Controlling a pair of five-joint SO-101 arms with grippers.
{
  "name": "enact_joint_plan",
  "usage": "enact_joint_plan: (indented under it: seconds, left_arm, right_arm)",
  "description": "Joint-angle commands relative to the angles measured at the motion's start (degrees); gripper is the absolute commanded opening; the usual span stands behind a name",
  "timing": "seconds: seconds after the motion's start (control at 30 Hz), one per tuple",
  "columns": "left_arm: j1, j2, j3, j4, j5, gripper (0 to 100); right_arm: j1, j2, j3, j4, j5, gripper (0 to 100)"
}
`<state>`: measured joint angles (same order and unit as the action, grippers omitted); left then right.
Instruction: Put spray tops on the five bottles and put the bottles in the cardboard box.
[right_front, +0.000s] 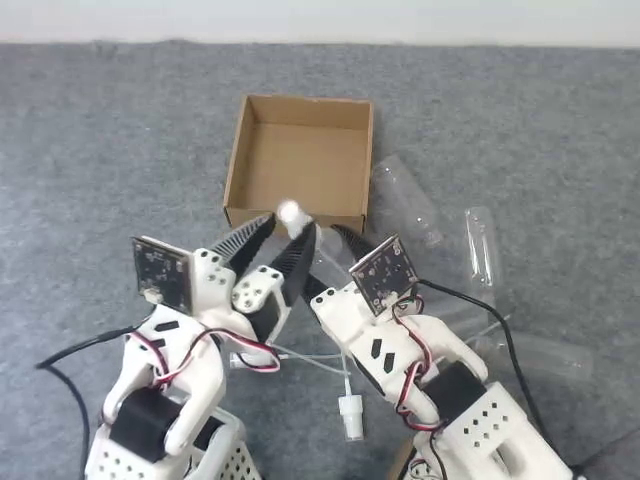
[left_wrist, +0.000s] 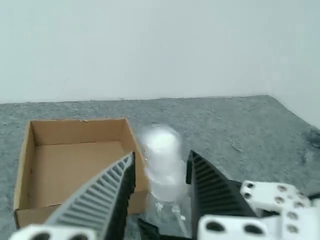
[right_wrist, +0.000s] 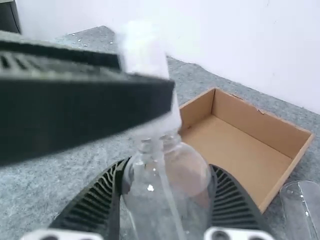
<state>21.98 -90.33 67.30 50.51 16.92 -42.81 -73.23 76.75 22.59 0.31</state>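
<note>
Just near the box, the right gripper is clamped around a clear bottle. The left gripper is part open around a white spray top at the bottle's neck. The bottle is probably light, thin and slippery, so grip its body gently.

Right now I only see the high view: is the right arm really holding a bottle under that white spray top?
Observer: Yes. The right wrist view shows the jaws of the right gripper clamped on either side of a clear bottle.
Operator: Is the top on its neck?
Observer: The spray top sits at the neck, with its tube running down inside the bottle. I cannot tell whether it is screwed on.
</note>
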Motion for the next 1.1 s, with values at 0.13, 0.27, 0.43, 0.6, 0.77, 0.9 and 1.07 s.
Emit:
enact_joint_plan:
  seconds: [0.13,0.27,0.43,0.6,0.77,0.9,1.07]
  left_arm:
    - [1.8,-0.3,-3.5,0.7,-1.6,16]
    - [1.8,-0.3,-4.1,0.8,-1.4,16]
    - [1.8,-0.3,-8.5,6.4,-1.2,22]
    - [-3.8,-0.3,-13.7,10.5,1.9,27]
    - [-10.9,-0.3,-15.4,10.1,5.8,28]
    - [-15.8,-0.3,-14.8,7.2,8.6,28]
    - [-19.1,-0.3,-10.1,0.6,10.8,28]
  right_arm:
    - [0.6,-1.7,-1.1,-1.5,-0.4,12.2]
    - [0.7,-1.7,-1.1,-1.4,-0.4,12.2]
    - [0.7,-1.7,-1.1,-1.4,-0.4,12.2]
    - [0.7,-1.4,-1.1,-1.4,-0.4,12.2]
    - [0.7,-1.2,-0.9,-1.4,-0.4,12.2]
    - [0.3,-1.7,0.4,-2.0,-0.4,12.2]
    - [0.3,-1.7,0.4,-2.0,-0.4,12.2]
